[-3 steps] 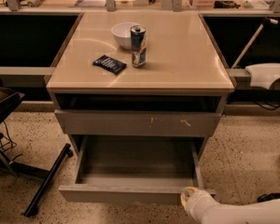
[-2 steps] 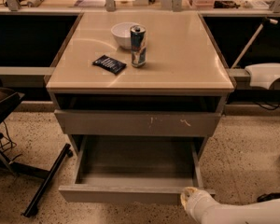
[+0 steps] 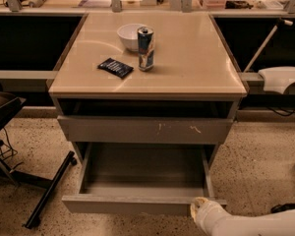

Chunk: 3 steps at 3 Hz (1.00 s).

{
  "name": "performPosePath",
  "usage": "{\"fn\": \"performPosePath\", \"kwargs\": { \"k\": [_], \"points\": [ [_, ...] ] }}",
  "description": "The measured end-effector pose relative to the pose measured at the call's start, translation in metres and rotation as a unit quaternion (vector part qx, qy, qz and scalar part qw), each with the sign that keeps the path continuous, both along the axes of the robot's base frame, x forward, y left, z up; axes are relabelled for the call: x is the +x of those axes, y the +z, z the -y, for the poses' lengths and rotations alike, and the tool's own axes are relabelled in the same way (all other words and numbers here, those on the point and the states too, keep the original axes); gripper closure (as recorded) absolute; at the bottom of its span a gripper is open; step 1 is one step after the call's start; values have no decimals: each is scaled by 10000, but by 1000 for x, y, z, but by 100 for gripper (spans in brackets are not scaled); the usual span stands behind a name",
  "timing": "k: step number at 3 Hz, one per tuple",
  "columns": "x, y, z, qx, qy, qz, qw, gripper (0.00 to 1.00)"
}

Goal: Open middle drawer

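Observation:
The middle drawer (image 3: 142, 173) stands pulled far out below the tabletop, showing its shallow grey box interior, which holds nothing. Its plain flat front (image 3: 128, 205) faces me near the bottom of the view. Above it is the wider grey front with white scratch marks (image 3: 145, 130), closed. My gripper (image 3: 201, 209) is at the end of the white arm that enters from the bottom right, and it sits against the right end of the open drawer's front edge.
On the beige tabletop (image 3: 196, 58) stand a white bowl (image 3: 129, 36), a drink can (image 3: 145, 48) and a dark packet (image 3: 115, 67). A black chair base (image 3: 44, 195) lies on the speckled floor at left. A white object (image 3: 280, 77) juts in at right.

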<state>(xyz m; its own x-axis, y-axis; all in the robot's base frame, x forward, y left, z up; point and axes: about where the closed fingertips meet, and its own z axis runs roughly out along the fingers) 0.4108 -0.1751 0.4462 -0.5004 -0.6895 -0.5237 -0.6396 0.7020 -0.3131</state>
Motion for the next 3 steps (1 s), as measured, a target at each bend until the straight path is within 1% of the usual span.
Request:
{"fn": "performPosePath", "kwargs": {
  "k": [1, 2, 3],
  "points": [
    [0, 0, 0, 0, 0, 0, 10000, 12],
    [0, 0, 0, 0, 0, 0, 10000, 0],
    [0, 0, 0, 0, 0, 0, 10000, 0]
  ]
}}
